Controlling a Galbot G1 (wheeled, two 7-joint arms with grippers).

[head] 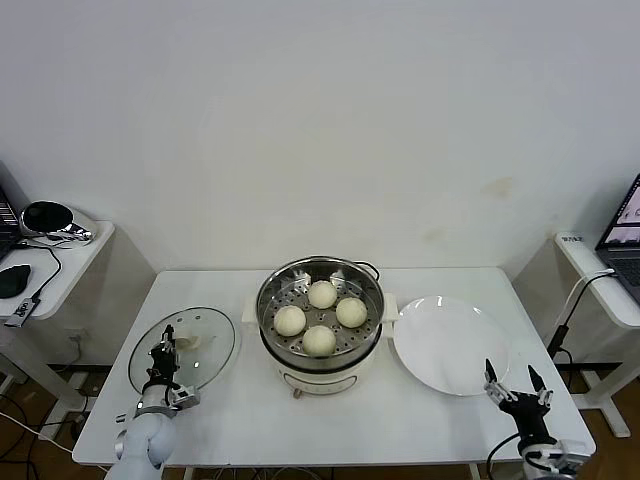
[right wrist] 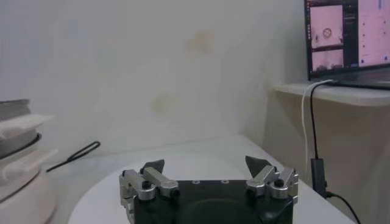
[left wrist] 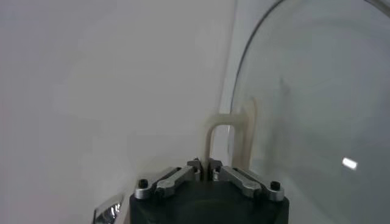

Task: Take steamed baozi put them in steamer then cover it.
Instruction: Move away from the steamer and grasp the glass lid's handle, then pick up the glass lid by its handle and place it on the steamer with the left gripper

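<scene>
Four cream-white baozi lie on the perforated tray inside the steel steamer, which stands uncovered at the table's middle. Its side also shows in the right wrist view. The round glass lid lies flat on the table to the left. My left gripper is shut on the lid's cream handle, with the glass beside it. My right gripper is open and empty at the front edge of the white plate.
The empty plate lies right of the steamer. A black cable runs behind it. A laptop sits on the right side table, and a mouse and a helmet-like object on the left one.
</scene>
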